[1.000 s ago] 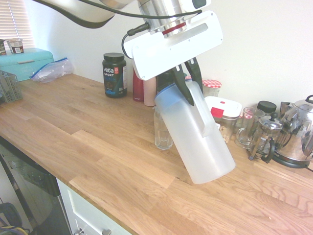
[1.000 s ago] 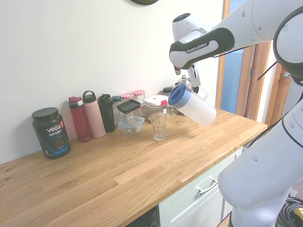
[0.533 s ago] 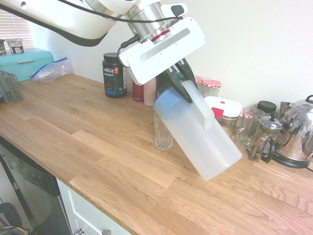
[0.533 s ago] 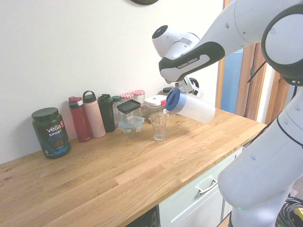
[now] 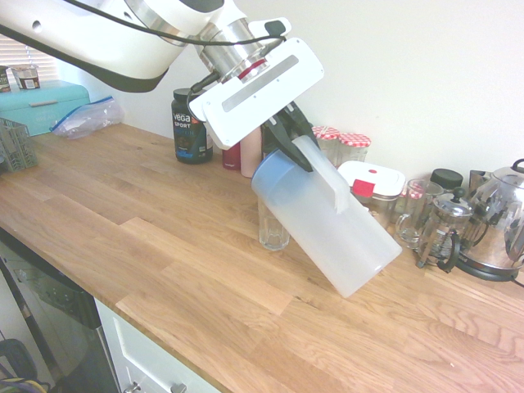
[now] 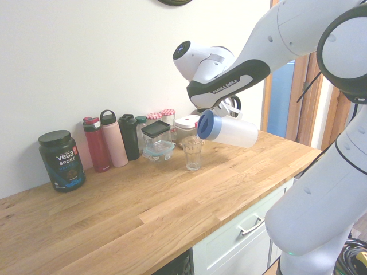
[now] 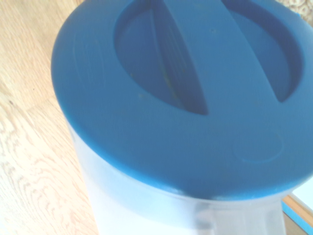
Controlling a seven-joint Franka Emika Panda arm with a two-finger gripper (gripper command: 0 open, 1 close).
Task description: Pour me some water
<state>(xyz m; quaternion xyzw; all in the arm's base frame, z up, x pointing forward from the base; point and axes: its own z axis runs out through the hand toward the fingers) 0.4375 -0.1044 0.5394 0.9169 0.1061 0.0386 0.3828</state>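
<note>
A frosted-white pitcher [image 5: 327, 221] with a blue lid [image 6: 205, 124] hangs tipped almost on its side above the counter. My gripper [image 5: 296, 141] is shut on its side handle [image 5: 326, 173]. The lid end points sideways and slightly up, toward a clear ribbed glass [image 5: 273, 228] [image 6: 193, 153] standing upright on the wood, and sits just above and beside the glass rim. The water itself cannot be made out. The blue lid [image 7: 186, 93] fills the wrist view, with the frosted wall below it.
Along the wall stand a black Vega tub [image 5: 191, 124], red and pink bottles [image 6: 106, 142], jars with checked lids [image 5: 354, 144], a lidded food box [image 5: 372, 180], a glass mug [image 5: 413, 213], a French press [image 5: 444, 229] and a kettle [image 5: 498, 221]. A teal bread box [image 5: 37, 105] sits far left.
The arm has swung the pitcher further over, from a steep slant to nearly level, and carried its lid end closer to the glass. The glass has stayed put.
</note>
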